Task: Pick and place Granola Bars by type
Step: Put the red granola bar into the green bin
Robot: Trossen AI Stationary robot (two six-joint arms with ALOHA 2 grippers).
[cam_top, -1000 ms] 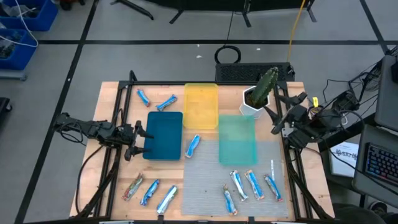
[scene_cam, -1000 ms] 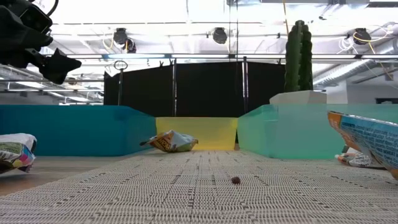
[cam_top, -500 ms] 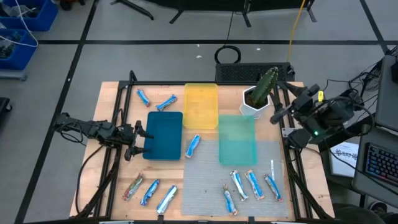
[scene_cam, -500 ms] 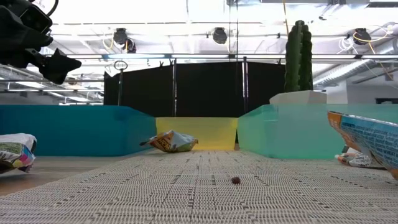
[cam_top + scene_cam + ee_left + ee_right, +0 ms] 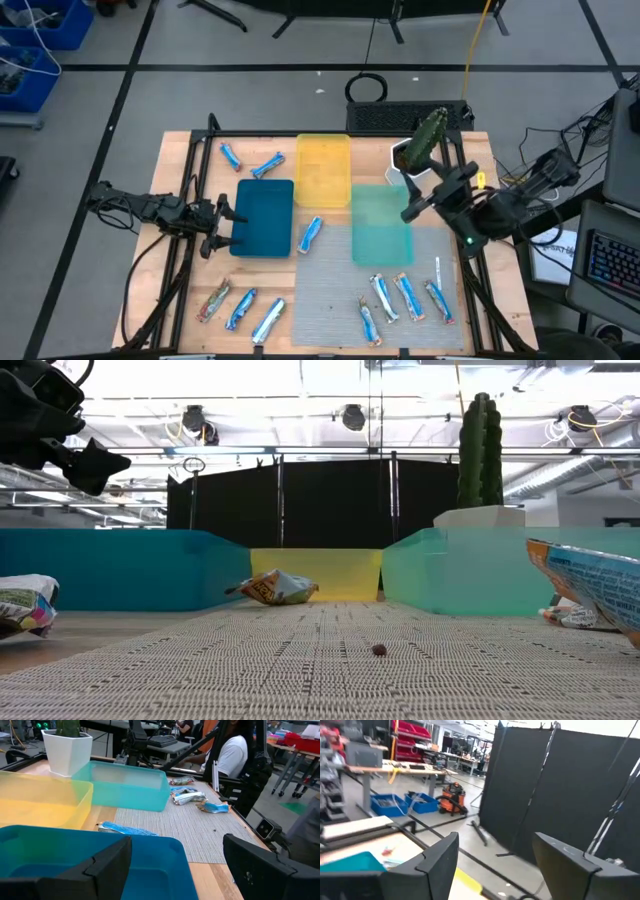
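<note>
Several granola bars lie flat on the table. Two blue ones (image 5: 230,156) (image 5: 266,166) lie at the far left. One (image 5: 310,233) lies between the blue tray (image 5: 263,217) and the teal tray (image 5: 381,235). A reddish-brown bar (image 5: 213,300) and two blue-white ones (image 5: 240,308) lie near left, and several more (image 5: 408,297) near right. My left gripper (image 5: 222,222) (image 5: 177,870) stands open at the blue tray's left edge, holding nothing. My right gripper (image 5: 418,200) (image 5: 500,865) is open and empty, high over the teal tray's far right corner.
A yellow tray (image 5: 323,170) sits behind the other two. A cactus in a white pot (image 5: 415,150) stands at the far right, close to my right gripper. A woven grey mat (image 5: 330,300) covers the near middle. A person in a white shirt (image 5: 235,755) sits beyond the table.
My right gripper has swung from the table's right edge toward the left and come over the teal tray's far right corner, rising and turning as it went. The left arm and all the bars have kept still.
</note>
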